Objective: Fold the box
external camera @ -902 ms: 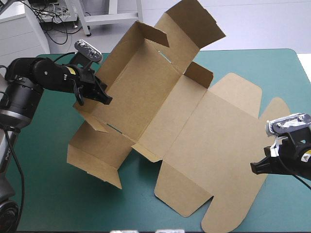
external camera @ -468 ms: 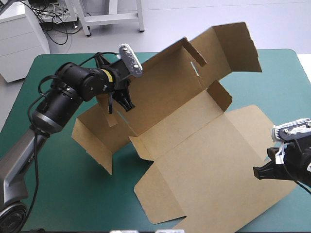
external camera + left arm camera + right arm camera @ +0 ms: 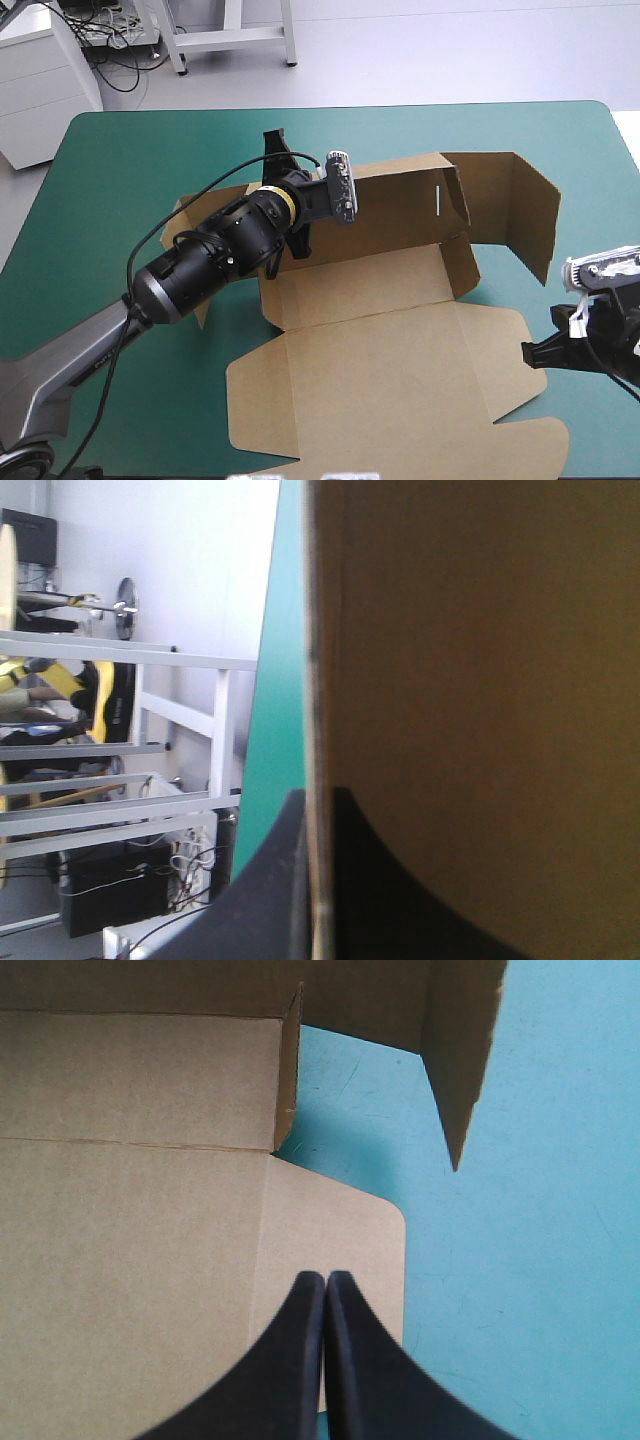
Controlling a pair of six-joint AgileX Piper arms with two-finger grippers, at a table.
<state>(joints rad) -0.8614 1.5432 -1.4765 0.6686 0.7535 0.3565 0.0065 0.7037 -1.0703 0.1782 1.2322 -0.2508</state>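
There is one box [image 3: 380, 350], a cut sheet of brown board, and one table [image 3: 150, 150] with a teal-green cover. There are two black-fingered grippers: the left gripper [image 3: 320, 800] at the box's eleven o'clock and the right gripper [image 3: 325, 1280] at three o'clock.

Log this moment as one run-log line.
box: rear wall upright, lid flat | left fingers: shut on the box at rear wall | right fingers: shut, at lid's side flap

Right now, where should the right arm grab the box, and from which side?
I'd pinch the top edge of the standing end panel of the box, coming down from above. It stands upright with a thin free edge, near the right tool. The lid lies flat, giving little to pinch.
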